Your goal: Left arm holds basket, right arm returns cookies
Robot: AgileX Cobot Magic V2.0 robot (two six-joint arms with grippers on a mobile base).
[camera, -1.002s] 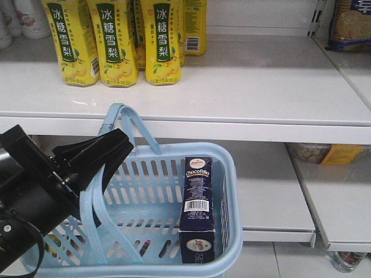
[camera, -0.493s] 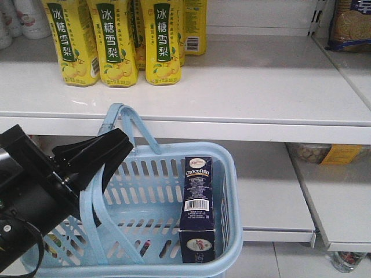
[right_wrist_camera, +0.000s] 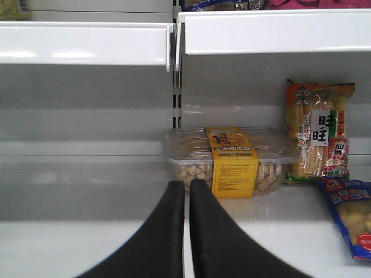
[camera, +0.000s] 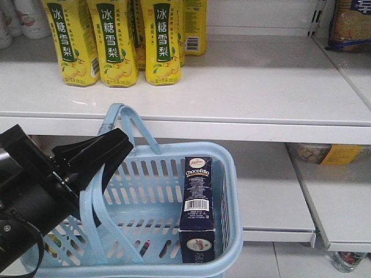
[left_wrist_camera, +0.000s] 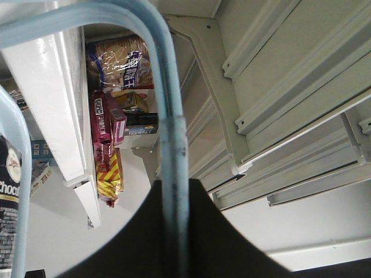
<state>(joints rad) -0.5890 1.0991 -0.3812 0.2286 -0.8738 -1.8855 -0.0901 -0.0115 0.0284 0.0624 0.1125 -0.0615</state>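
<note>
Leftmost, the left gripper [camera: 110, 152] is clenched on one hoop handle [camera: 124, 119] of the basket [camera: 232, 191]. The wrist view shows the blue bar running straight down between its jaws. Further right, the cookies [camera: 198, 208] stand upright inside the basket, close against its right-hand wall, with the long axis vertical and the top edge near rim height. Rightmost, the right gripper [right_wrist_camera: 186, 184] has its fingers pressed together on nothing and faces a lower shelf holding a clear biscuit tray [right_wrist_camera: 229, 162]. It is out of the front view, so the box probably lies off to its left, though I cannot fix that. As the free arm on the box's side, it should open and come down onto the narrow top.
</note>
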